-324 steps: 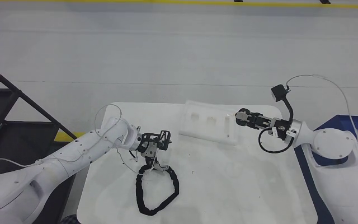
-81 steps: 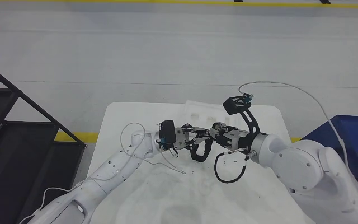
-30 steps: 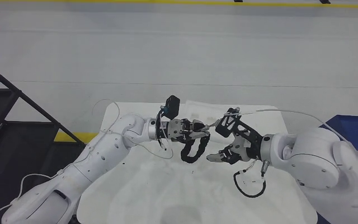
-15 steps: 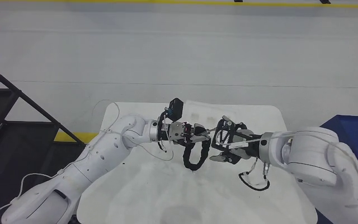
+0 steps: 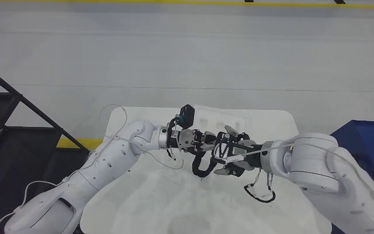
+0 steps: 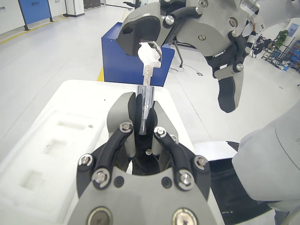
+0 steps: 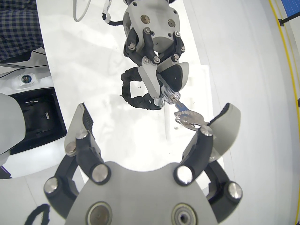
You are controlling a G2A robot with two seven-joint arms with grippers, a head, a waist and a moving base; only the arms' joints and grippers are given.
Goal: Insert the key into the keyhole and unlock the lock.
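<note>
Right tool (image 5: 224,152) has swung back in toward the lock (image 7: 169,96) since half a second ago. It's gaping wide now, one pad right up against the head of the key (image 6: 150,56). Key's already sitting in the keyhole, mid-frame in the top view, over the surface (image 5: 146,205). Left tool (image 6: 143,111) is clamped on the lock's chrome barrel. So insertion looks done and turning's next, I'd say. Right tool needs to pinch that key head square, then twist.
</note>
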